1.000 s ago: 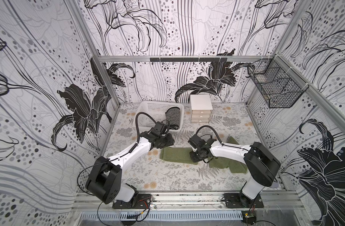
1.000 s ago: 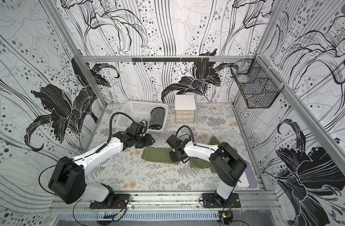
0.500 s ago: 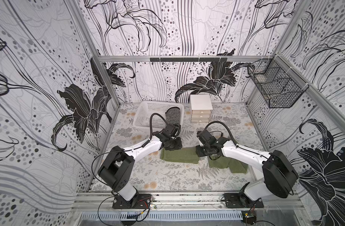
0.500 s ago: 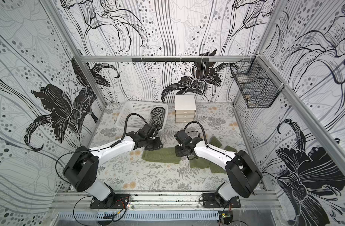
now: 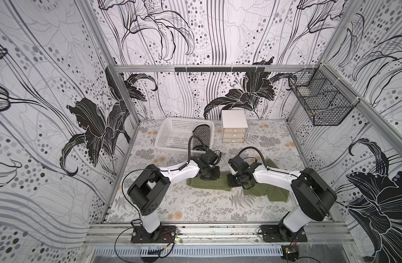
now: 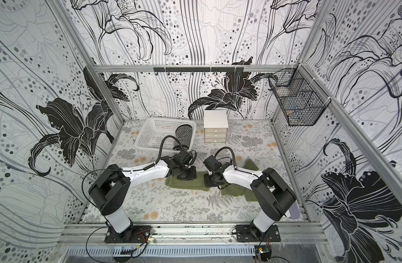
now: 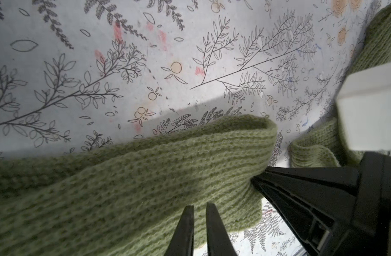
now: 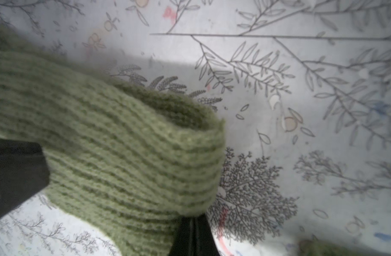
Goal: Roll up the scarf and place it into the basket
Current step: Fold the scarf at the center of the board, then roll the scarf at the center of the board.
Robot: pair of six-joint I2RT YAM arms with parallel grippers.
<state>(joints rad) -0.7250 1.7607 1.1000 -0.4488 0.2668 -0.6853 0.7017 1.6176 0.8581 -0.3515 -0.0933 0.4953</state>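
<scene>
Left and right jaws rest on the green scarf (image 6: 186,185) near the basket (image 6: 157,133).

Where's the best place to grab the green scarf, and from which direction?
Pinch the scarf at its far long edge, from above, two grips spread apart. It lies flat and limp on the table, so probably only an edge gives purchase, and that edge curls up.

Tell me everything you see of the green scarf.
The green scarf is a soft-looking ribbed knit strip lying on the floral table, outside the white basket. One part is lifted into a loose fold, pinched by the left pincer and the right pincer, both shut on it; the rest trails beneath the right arm.
</scene>
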